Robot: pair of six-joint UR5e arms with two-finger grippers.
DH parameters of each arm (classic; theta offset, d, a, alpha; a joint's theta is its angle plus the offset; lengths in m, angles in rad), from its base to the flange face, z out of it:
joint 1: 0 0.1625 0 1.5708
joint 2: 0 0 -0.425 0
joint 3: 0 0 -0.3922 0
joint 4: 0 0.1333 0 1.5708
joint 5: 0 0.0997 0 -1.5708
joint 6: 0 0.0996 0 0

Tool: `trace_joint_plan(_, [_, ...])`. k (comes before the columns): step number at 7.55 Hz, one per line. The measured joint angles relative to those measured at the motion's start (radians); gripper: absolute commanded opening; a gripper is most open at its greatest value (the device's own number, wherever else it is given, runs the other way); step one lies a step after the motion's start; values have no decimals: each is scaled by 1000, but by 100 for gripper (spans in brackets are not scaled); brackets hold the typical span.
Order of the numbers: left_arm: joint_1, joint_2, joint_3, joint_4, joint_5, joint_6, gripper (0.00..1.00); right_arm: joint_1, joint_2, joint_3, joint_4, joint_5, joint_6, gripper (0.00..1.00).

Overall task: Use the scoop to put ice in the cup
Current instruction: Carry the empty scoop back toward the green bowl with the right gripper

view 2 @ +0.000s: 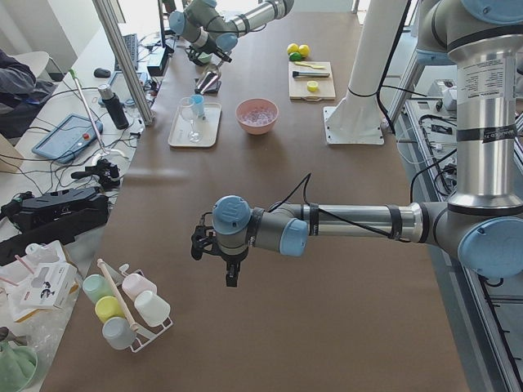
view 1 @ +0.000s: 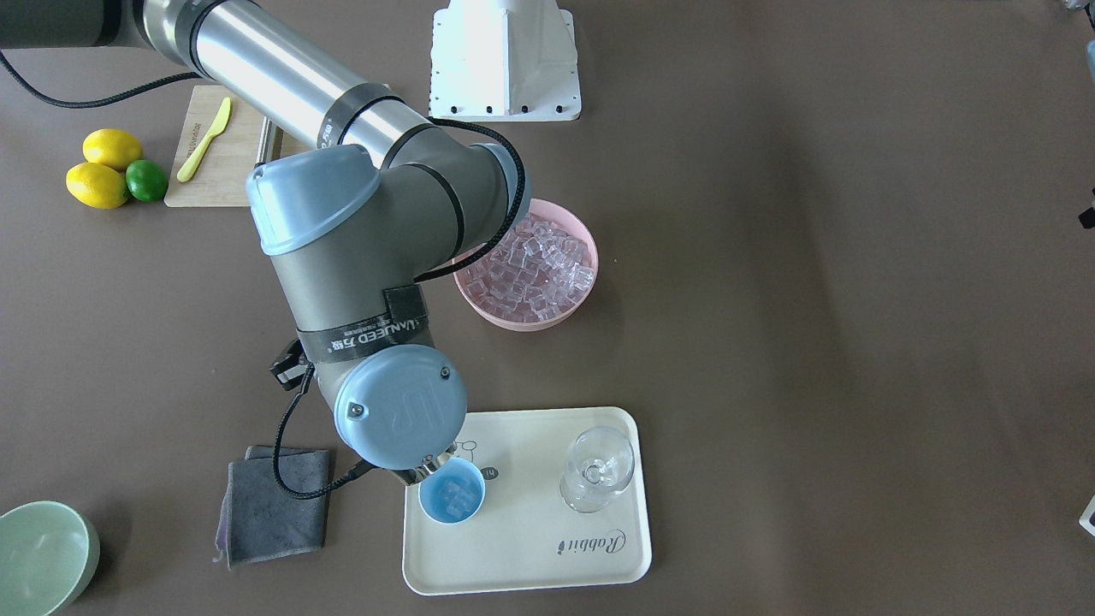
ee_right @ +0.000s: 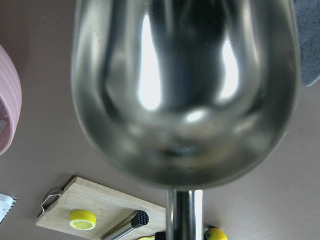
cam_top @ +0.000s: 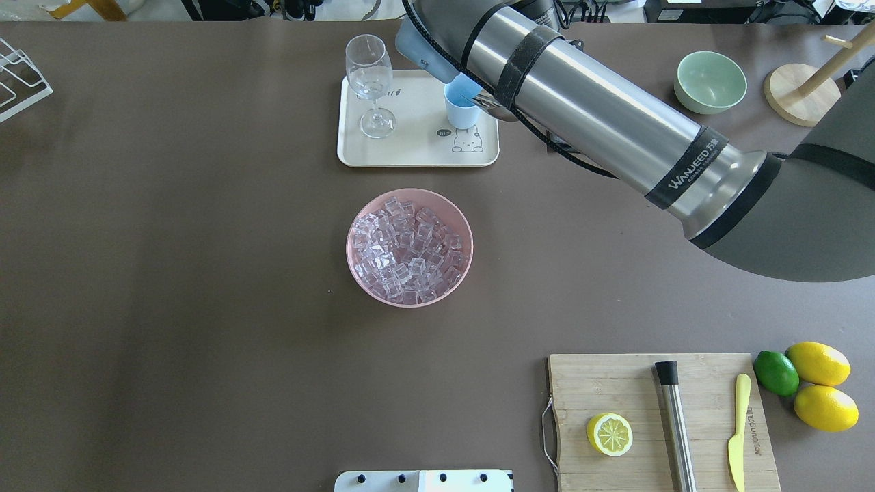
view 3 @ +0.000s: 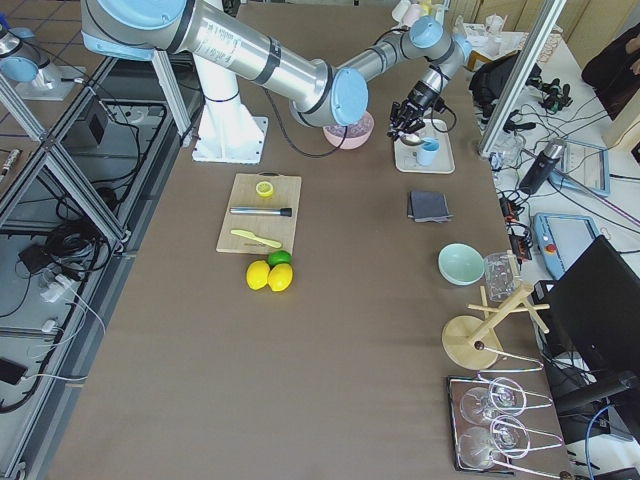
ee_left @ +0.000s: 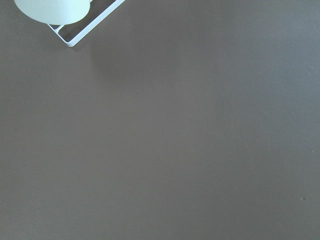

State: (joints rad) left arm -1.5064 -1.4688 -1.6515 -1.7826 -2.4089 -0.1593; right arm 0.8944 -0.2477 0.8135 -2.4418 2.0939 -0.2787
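Note:
The light-blue cup (view 1: 452, 500) stands on the cream tray (view 1: 530, 565) with a few ice cubes (view 1: 453, 494) inside it. More ice (cam_top: 409, 249) fills the pink bowl (cam_top: 355, 270) at mid-table. The steel scoop (ee_right: 185, 95) takes up most of the right wrist view, its trough empty, its handle (ee_right: 185, 215) running back to my right gripper (view 3: 408, 118), which is shut on it. Its tip (view 1: 432, 466) pokes out by the cup's rim, below my right wrist. My left gripper (view 2: 232, 276) hangs over bare table far from these; it is fully open.
A wine glass (view 1: 596, 469) shares the tray. A grey cloth (view 1: 274, 505) and a green bowl (view 1: 38, 556) lie near the right arm. A cutting board (cam_top: 615, 383) holds a lemon half, steel cylinder and yellow knife, with lemons (cam_top: 820, 383) beside it.

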Motion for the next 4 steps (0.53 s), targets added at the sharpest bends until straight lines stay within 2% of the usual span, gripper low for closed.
trace_joint_plan(4, [-1,1,11,0,1,0,98,64,-167,315,-36,10,18,0])
